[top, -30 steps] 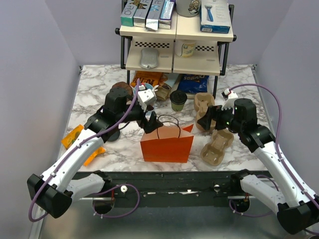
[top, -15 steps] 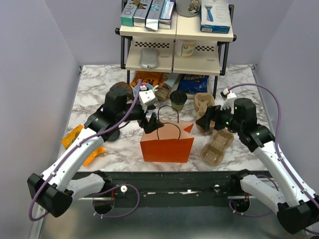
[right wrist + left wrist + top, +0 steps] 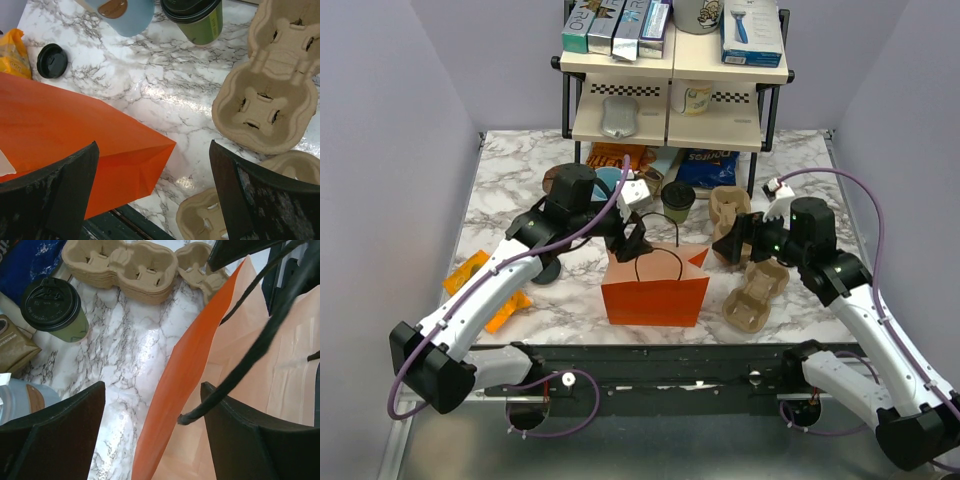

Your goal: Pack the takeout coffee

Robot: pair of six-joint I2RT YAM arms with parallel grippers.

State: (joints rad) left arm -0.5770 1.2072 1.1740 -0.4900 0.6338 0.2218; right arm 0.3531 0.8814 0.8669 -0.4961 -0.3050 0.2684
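The takeout coffee (image 3: 678, 200), olive green with a black lid, stands upright on the marble behind the orange paper bag (image 3: 655, 288). It also shows in the left wrist view (image 3: 54, 309) and at the top edge of the right wrist view (image 3: 196, 15). My left gripper (image 3: 633, 240) is starting to close at the bag's back rim; in its wrist view the gripper (image 3: 152, 390) has the orange wall (image 3: 192, 365) and a black handle cord (image 3: 250, 355) between its jaws. My right gripper (image 3: 735, 240) is open and empty, right of the bag, above the bag's corner (image 3: 130, 150).
Brown pulp cup carriers (image 3: 755, 290) lie right of the bag, with more behind them (image 3: 728, 208). A light blue cup (image 3: 122, 10) stands left of the coffee, and a loose black lid (image 3: 52, 60) lies near it. A shelf rack (image 3: 675, 110) and snack packets (image 3: 708, 168) stand at the back. Orange packets (image 3: 470, 275) lie at the left.
My left arm has shifted only slightly, its gripper still at the bag's back rim and starting to close. The right arm has barely moved. The cup has not moved.
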